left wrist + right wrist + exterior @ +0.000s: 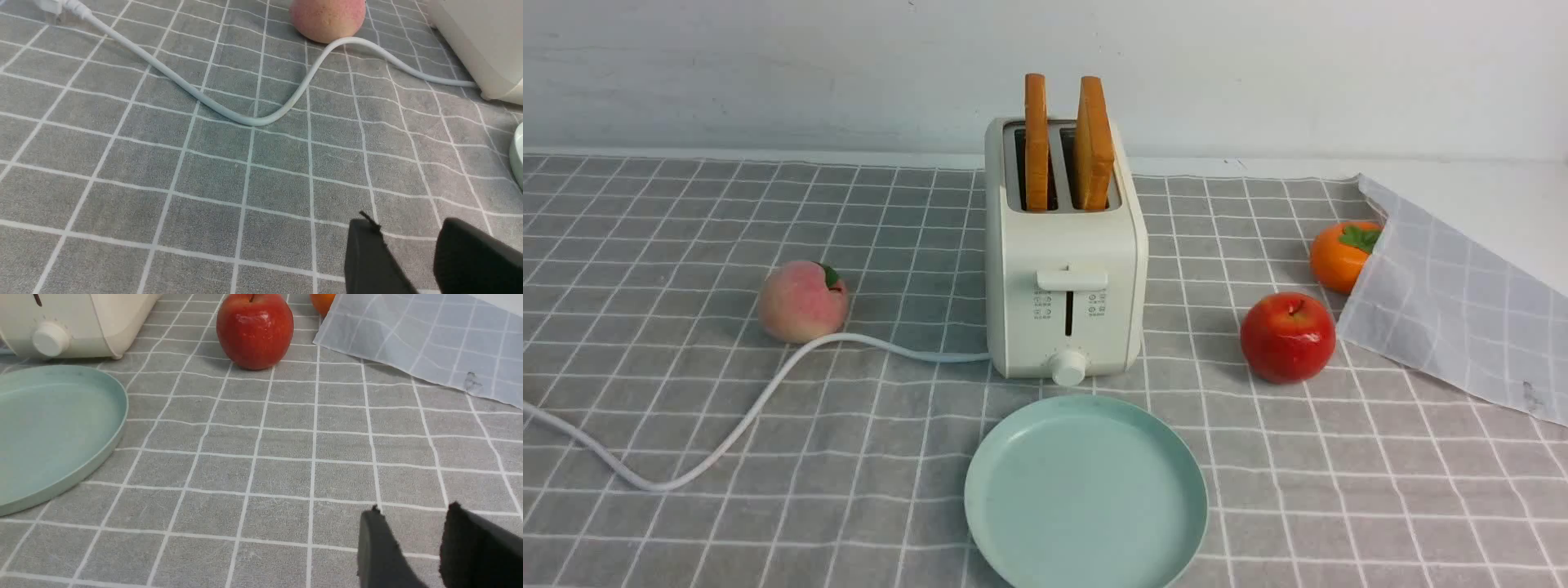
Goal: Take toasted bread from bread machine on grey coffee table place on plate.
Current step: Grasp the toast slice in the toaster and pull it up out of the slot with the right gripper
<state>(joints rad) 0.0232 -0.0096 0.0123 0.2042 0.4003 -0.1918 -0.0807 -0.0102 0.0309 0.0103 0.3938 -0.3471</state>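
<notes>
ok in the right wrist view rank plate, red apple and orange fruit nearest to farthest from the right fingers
1. plate, toward the robot's left of the right fingers
2. red apple, farther forward
3. orange fruit, behind the apple

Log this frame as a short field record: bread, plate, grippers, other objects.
toasted bread: two slices, standing upright in the bread machine slots
plate: empty, on the robot's side of the bread machine
left gripper: open, holding nothing
right gripper: open, holding nothing
other objects: peach, red apple, orange fruit partly under pale checked sheet
</notes>
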